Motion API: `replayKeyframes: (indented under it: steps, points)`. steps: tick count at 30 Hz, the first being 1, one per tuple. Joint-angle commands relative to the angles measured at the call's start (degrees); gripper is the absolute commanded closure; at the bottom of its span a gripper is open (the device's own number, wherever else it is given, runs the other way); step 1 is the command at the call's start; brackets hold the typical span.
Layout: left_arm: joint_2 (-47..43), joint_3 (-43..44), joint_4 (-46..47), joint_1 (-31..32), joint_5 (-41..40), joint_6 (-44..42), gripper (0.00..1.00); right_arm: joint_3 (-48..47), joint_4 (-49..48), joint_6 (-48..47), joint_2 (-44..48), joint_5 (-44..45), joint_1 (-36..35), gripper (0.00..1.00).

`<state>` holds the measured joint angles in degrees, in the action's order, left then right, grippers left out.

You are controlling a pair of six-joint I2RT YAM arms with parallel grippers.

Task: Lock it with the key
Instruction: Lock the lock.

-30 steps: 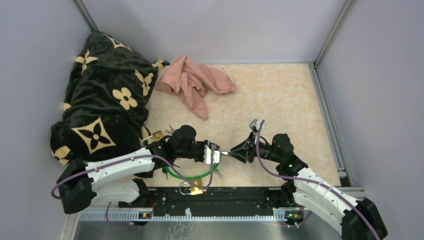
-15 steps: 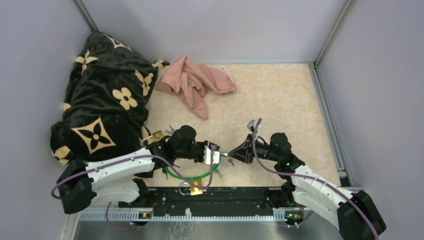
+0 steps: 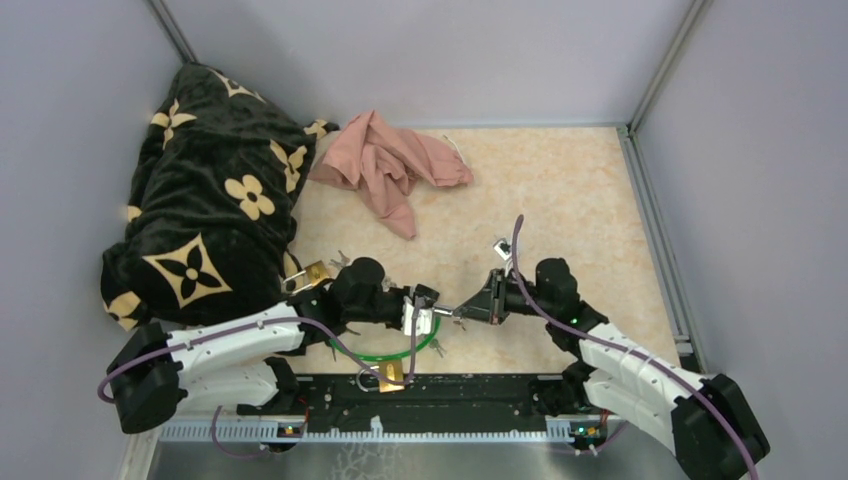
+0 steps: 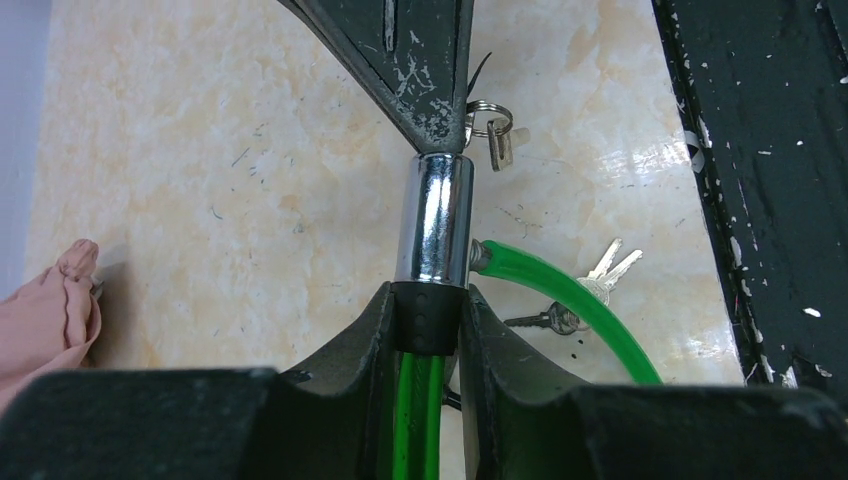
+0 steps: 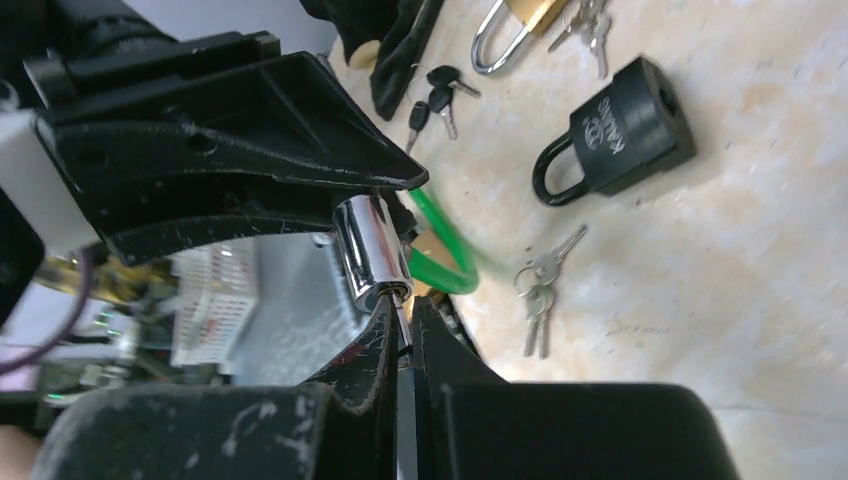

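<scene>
Left claw [image 4: 428, 294] is clamped on the lock [image 4: 434, 225]. Its fingers [image 4: 360, 340] are pinching the black collar, with the chrome barrel sticking out ahead, held up off the tabletop [image 3: 560, 190]. I can see the green cable [image 4: 565, 295] running back between the fingers, and its other end sits just beside the barrel.

Right claw [image 5: 402, 308] comes in head-on, tips pressed together on the key [image 5: 401, 330]. Only a thin sliver of metal shows between them, and it meets the barrel's end face. A ring with a second key [image 4: 493, 135] dangles by that claw's tip.

On my overhead view the two claws meet nose to nose, near the front edge.

Loose keys [image 5: 538, 295] and a black padlock [image 5: 612, 135] lie on the tabletop below, with a brass padlock [image 5: 512, 25] beyond.
</scene>
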<state>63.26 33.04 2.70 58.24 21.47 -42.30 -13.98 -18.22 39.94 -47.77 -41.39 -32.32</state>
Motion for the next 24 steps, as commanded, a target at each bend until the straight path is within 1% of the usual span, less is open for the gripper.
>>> replayKeyframes:
  steps: [1, 4, 10, 14, 18, 21, 24]
  points:
    - [-0.5, -1.1, 6.0, 0.8, -1.6, -2.4, 1.00, -0.7, -4.6, 21.3, -0.5, -2.4, -0.5, 1.00]
    - [-1.0, -1.7, 6.0, 1.0, -1.6, -3.0, 1.00, 1.8, -9.1, 30.7, 0.6, -1.7, -0.5, 1.00]
    - [-1.9, -2.3, 5.6, 1.3, -1.6, -3.7, 1.00, 3.8, -9.4, 42.6, 5.3, 1.4, -0.5, 1.00]
    - [-2.1, -2.5, 5.5, 1.4, -1.4, -3.8, 1.00, 4.1, -7.3, 47.9, 6.7, 2.9, -0.4, 1.00]
    - [-2.4, -2.4, 5.4, 1.6, -1.1, -3.7, 1.00, 6.5, -8.8, 54.6, 7.2, 4.3, -0.5, 1.00]
    - [-2.5, -2.5, 5.1, 1.6, -0.9, -3.7, 1.00, 6.1, -6.2, 55.0, 7.2, 4.0, -0.4, 1.00]
    - [-2.6, -2.7, 5.0, 1.6, -1.0, -3.7, 1.00, 5.1, -4.2, 54.2, 7.3, 3.6, -0.4, 0.79]
